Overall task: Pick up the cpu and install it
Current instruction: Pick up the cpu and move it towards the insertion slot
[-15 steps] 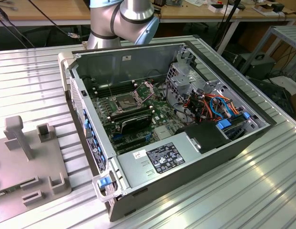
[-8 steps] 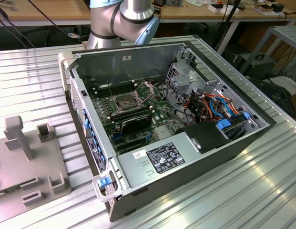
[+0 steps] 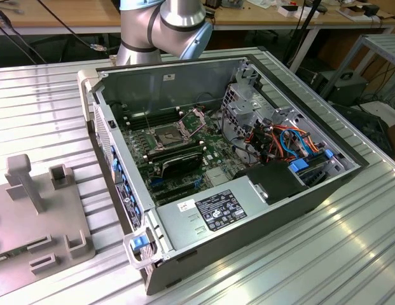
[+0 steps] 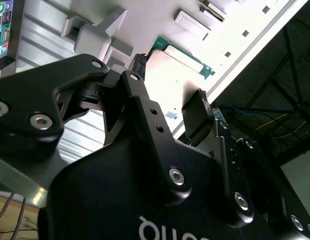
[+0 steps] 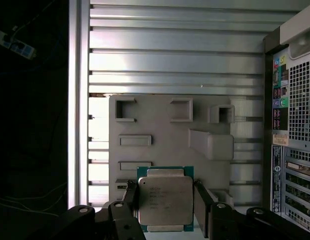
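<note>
One cpu (image 5: pixel 164 201), silver top up, sits between the two fingers (image 5: pixel 131 196) of the gripper (image 5: pixel 165 200) in the first wrist view. Jaws narrow, drawn in to chip width, one finger against each opposite edge: reads as a grip. The chip is lifted clear of the grey fixture plate (image 5: pixel 159 132) behind it.

Judgement: the grip wants to be light and square, pads on the green edges alone, chip kept level so it cannot rock or slip.

Plate count: three square pockets, two flat bars, one raised block.

Beyond: one ribbed aluminium table (image 5: pixel 169 60), one open computer case (image 3: pixel 248 210), one socket (image 3: pixel 168 135) with its metal plate hinged up.
</note>
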Motion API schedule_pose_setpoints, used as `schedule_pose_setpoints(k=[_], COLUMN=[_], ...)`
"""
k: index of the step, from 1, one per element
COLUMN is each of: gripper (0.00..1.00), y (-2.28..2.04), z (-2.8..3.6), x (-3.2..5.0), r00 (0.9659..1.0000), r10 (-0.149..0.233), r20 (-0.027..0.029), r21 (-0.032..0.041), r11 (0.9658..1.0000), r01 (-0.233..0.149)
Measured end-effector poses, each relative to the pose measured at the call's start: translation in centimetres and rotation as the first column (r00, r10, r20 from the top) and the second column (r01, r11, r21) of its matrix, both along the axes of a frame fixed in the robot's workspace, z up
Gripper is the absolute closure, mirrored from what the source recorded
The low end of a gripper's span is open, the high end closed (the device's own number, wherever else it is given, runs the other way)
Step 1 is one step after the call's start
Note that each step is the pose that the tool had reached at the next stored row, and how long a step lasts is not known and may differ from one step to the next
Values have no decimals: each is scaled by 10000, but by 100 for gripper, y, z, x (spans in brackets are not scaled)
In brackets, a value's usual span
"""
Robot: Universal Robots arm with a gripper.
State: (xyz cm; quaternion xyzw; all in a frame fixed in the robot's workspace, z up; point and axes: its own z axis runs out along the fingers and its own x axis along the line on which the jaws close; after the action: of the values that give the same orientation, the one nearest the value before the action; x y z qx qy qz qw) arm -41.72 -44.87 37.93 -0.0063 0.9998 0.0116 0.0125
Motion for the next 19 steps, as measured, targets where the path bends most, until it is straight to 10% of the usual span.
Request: schedule_pose_setpoints(k=[19], gripper=[45], y=[0], z=[0], x=[126], r00=[10000], r10=[0], r20=[0], r21=[0], r11=[10000], r01=[0])
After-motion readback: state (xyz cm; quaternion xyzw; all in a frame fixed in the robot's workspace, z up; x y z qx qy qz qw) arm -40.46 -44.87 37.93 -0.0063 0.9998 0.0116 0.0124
